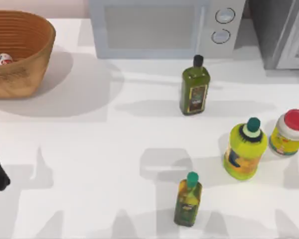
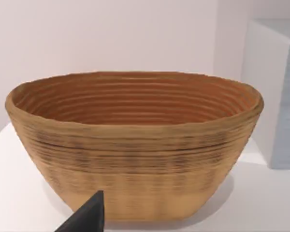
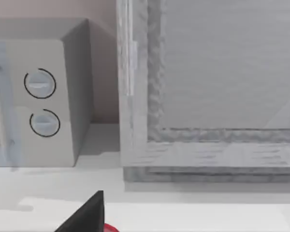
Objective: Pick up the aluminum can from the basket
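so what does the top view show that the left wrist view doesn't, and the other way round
Top view alone: the aluminum can lying inside the basket, four bottles and jars on the table's right half, and the left arm at the left edge. Left wrist view alone: the basket's outer wall side-on and a dark fingertip low in front. Shared: the basket and the white microwave beside it.

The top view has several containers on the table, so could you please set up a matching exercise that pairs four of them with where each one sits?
Things:
1. aluminum can
2. black-capped olive bottle
3. red-lidded yellow jar
4. small green-capped bottle

Places:
A. near the front edge, middle of the table
B. inside the basket, far left
C. in front of the microwave
D. at the right edge of the table

Pairs: 1-B, 2-C, 3-D, 4-A
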Robot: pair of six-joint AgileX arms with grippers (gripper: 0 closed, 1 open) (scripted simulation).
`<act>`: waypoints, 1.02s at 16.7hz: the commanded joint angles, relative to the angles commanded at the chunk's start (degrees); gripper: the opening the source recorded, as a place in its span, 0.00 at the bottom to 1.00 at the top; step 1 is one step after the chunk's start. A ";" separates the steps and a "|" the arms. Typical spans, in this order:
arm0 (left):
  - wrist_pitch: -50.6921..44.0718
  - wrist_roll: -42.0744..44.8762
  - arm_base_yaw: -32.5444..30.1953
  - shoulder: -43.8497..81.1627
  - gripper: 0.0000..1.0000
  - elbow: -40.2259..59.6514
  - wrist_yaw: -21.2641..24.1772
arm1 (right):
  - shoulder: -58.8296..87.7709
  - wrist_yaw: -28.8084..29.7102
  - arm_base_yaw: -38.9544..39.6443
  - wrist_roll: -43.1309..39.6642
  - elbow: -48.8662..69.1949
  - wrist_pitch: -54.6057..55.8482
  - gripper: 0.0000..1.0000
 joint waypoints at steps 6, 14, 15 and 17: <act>-2.65 0.19 0.61 4.83 1.00 5.38 -0.25 | 0.00 0.00 0.00 0.00 0.00 0.00 1.00; -20.15 1.55 3.13 36.29 1.00 38.09 -0.45 | 0.00 0.00 0.00 0.00 0.00 0.00 1.00; -23.20 1.82 3.45 41.72 1.00 43.53 -0.37 | 0.00 0.00 0.00 0.00 0.00 0.00 1.00; -29.66 2.41 4.01 53.17 1.00 54.92 -0.09 | 0.00 0.00 0.00 0.00 0.00 0.00 1.00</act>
